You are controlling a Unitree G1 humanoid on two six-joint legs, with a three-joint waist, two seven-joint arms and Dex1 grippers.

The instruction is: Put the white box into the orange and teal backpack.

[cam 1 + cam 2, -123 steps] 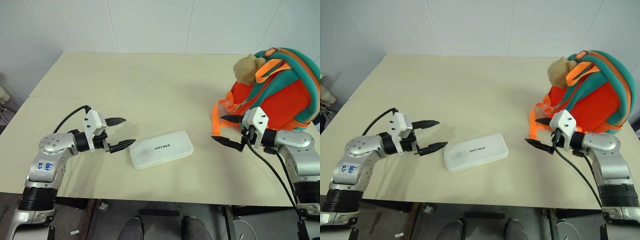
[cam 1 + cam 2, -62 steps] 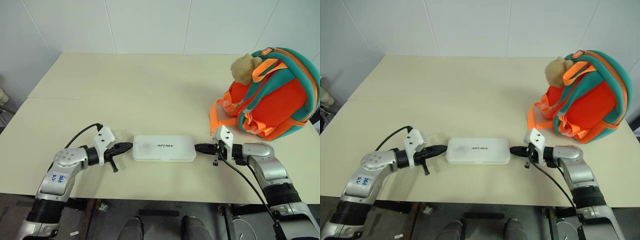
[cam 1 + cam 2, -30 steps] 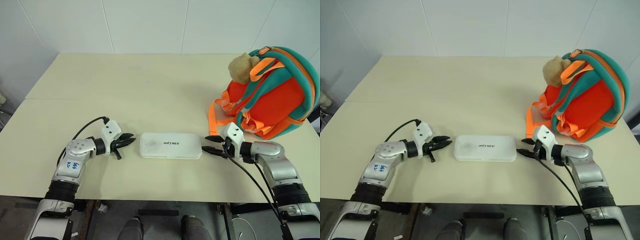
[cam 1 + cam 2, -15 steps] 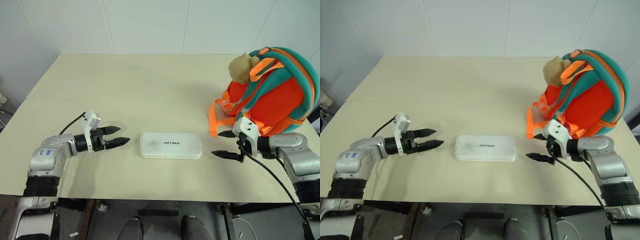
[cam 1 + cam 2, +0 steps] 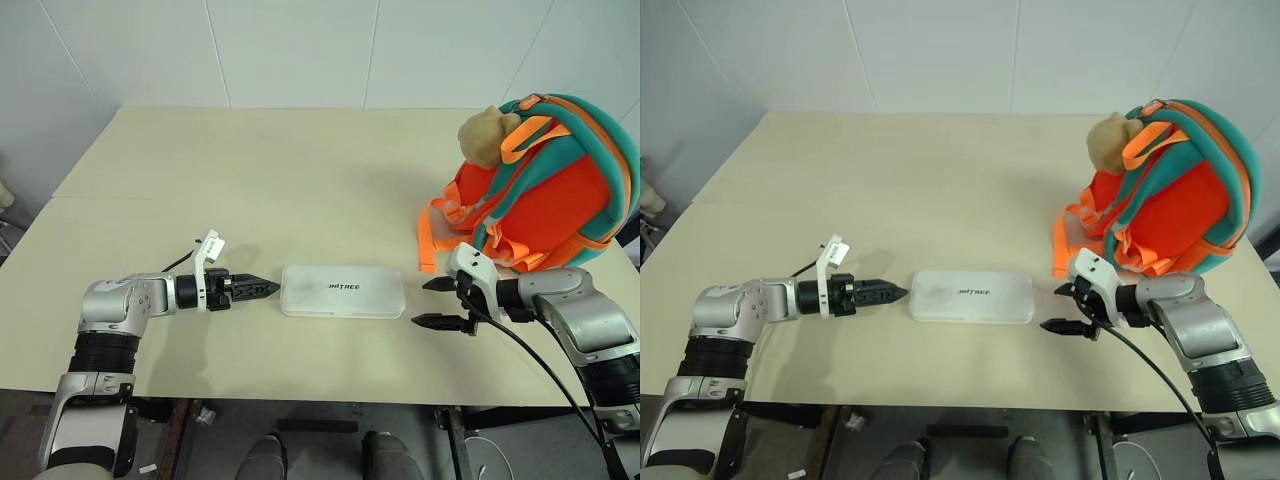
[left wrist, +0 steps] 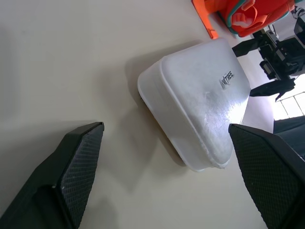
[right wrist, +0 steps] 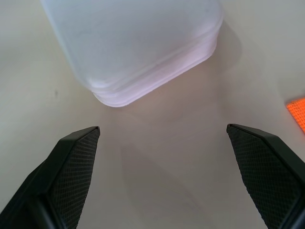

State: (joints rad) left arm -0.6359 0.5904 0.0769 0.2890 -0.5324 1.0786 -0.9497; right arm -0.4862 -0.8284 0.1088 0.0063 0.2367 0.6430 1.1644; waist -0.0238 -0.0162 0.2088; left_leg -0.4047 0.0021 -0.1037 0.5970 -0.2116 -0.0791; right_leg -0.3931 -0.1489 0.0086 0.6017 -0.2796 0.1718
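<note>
One white box [image 5: 342,291], one backpack [image 5: 540,190]

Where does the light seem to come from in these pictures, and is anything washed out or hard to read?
Left eye view: soft light, faint shadows under the flat white plastic box and the grippers on the beige table. Left wrist view: the box throws a dark shadow beside it, its lid shows pale glare, and its small lettering stays readable. Right wrist view: the box end looks washed out, with a soft shadow.
</note>
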